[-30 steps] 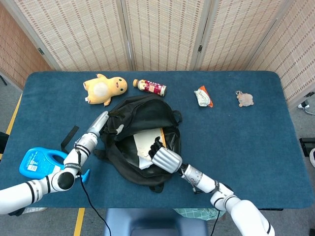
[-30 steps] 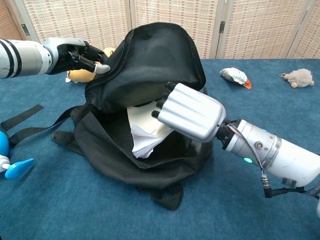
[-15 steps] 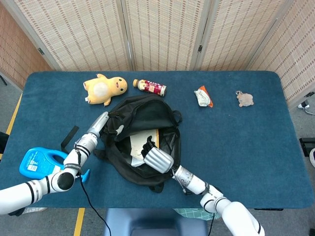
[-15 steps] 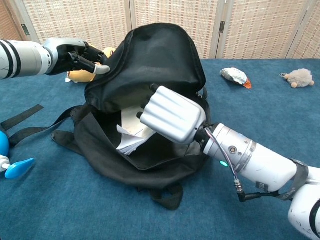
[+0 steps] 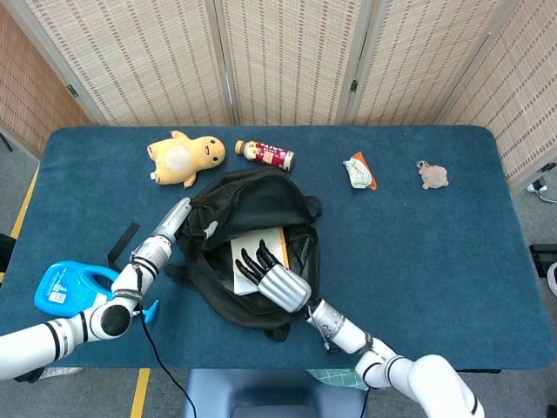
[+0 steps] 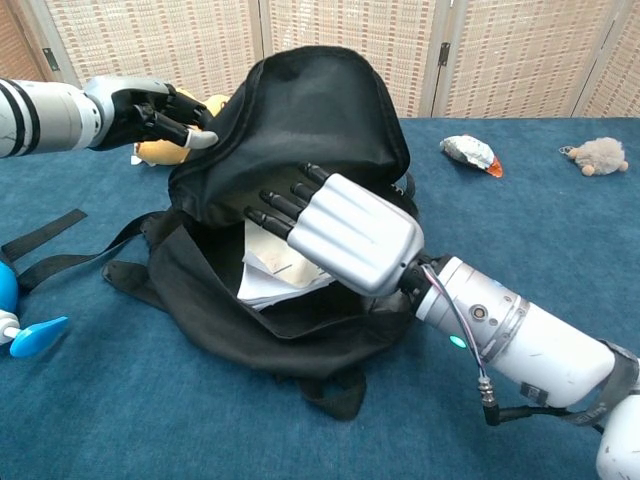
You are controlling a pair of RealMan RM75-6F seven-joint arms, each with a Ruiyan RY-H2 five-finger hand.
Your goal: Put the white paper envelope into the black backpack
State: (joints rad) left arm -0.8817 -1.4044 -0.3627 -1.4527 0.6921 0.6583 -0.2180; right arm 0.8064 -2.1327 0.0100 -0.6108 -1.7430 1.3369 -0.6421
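The black backpack (image 5: 252,200) lies in the middle of the table with its mouth held open. My left hand (image 5: 177,218) grips the upper flap at its left edge; the chest view shows this left hand (image 6: 150,108) pinching the flap of the backpack (image 6: 300,110) and lifting it. The white paper envelope (image 5: 246,270) lies inside the opening, seen in the chest view as the envelope (image 6: 272,278) resting in the bag's mouth. My right hand (image 5: 277,277) reaches into the opening, and the right hand (image 6: 340,230) has its fingers stretched out straight over the envelope, holding nothing.
A yellow duck plush (image 5: 184,157) and a small bottle (image 5: 265,154) lie behind the backpack. A crumpled wrapper (image 5: 359,170) and a small plush toy (image 5: 432,176) sit at the back right. A blue detergent bottle (image 5: 70,286) lies at the front left, beside a loose strap (image 5: 122,246).
My right hand carried the envelope deeper into the backpack's mouth, then its fingers straightened and let go. The envelope now lies flatter inside. The left hand kept its hold on the flap.
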